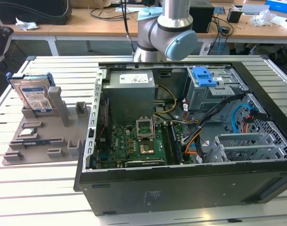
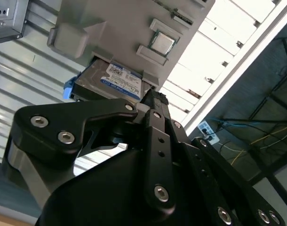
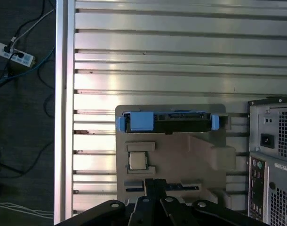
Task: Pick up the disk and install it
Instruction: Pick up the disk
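Jaws: together, gripping nothing. In the first wrist view you see them hang over the grey holder [image 3: 200,155], clear of it.
Holder: a flat tray with pockets, lying on the table [image 3: 181,56]. A small square chip [image 3: 137,161] sits in the pocket closest to the jaws.
Disk: stands on its long edge in the holder's slot [image 3: 181,121], beyond the chip from the jaws, with a blue tab [image 3: 142,121] at each end. Its label side shows in the second wrist view [image 2: 120,81].
Step in hand: I judge this to be the approach to the pick. The disk is not yet touched.
Doing it well: you want the jaws apart before any descent. Set them square across the thin upper edge, midway between the blue ends, and keep them off the chip. A straight vertical line should keep the disk from binding in its slot.
Further off: in the exterior view the disk [image 1: 35,96] is at the exterior view's left. The open computer case [image 1: 181,193] lies just beside the holder, and the arm [image 1: 167,33] rises behind it.
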